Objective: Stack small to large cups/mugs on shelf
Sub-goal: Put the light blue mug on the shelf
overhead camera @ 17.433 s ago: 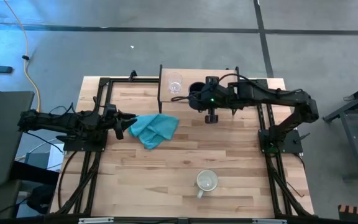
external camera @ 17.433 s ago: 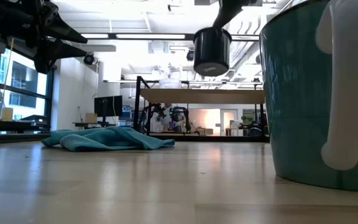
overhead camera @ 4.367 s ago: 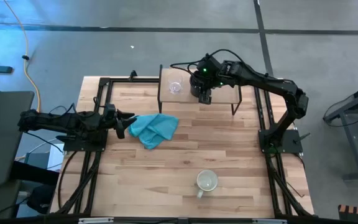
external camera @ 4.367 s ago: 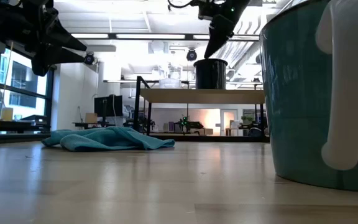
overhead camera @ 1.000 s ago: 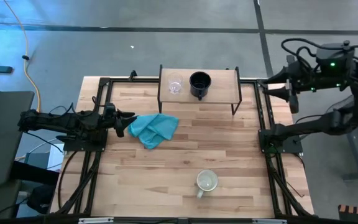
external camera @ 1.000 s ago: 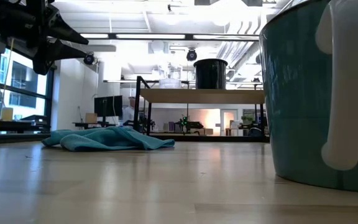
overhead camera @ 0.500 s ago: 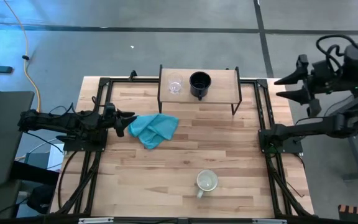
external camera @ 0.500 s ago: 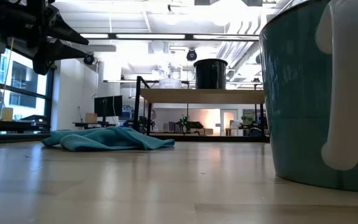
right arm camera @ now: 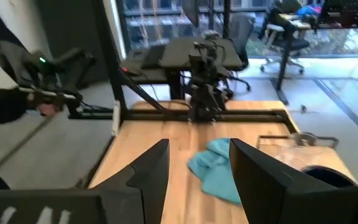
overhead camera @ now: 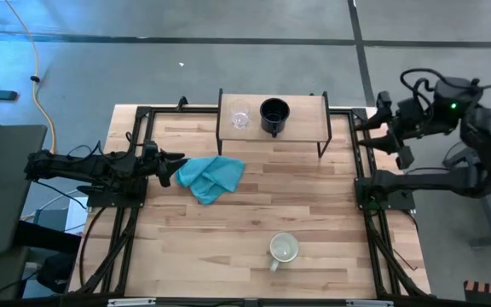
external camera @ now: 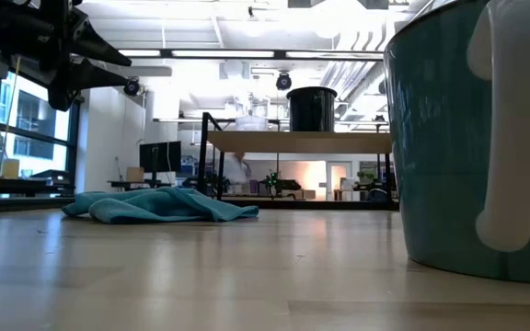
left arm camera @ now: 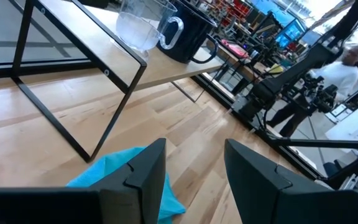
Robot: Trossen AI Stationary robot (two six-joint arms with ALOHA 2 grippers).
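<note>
The shelf (overhead camera: 301,111) stands at the table's far edge on thin black legs. On its board rest a clear glass cup (overhead camera: 240,117) and, to its right, a black mug (overhead camera: 273,113). Both also show in the left wrist view, the glass cup (left arm camera: 135,25) and the black mug (left arm camera: 188,31). A pale mug (overhead camera: 283,248) stands upright on the table near its front edge and fills the low view's right side (external camera: 458,138). My left gripper (overhead camera: 176,167) hovers open at the table's left. My right gripper (overhead camera: 384,134) hangs open beyond the table's right edge, with nothing between its fingers.
A teal cloth (overhead camera: 213,177) lies crumpled on the table just right of my left gripper. Black frame rails (overhead camera: 366,179) run along both table sides. A person (left arm camera: 344,62) stands in the room beyond the table. Bare wood (overhead camera: 314,200) lies between shelf and pale mug.
My right gripper, off the table's right edge, has swung farther right and then come back toward the table, now open with nothing in it after setting the black mug on the shelf. The glass cup, the pale mug, the shelf and the cloth have not moved.
</note>
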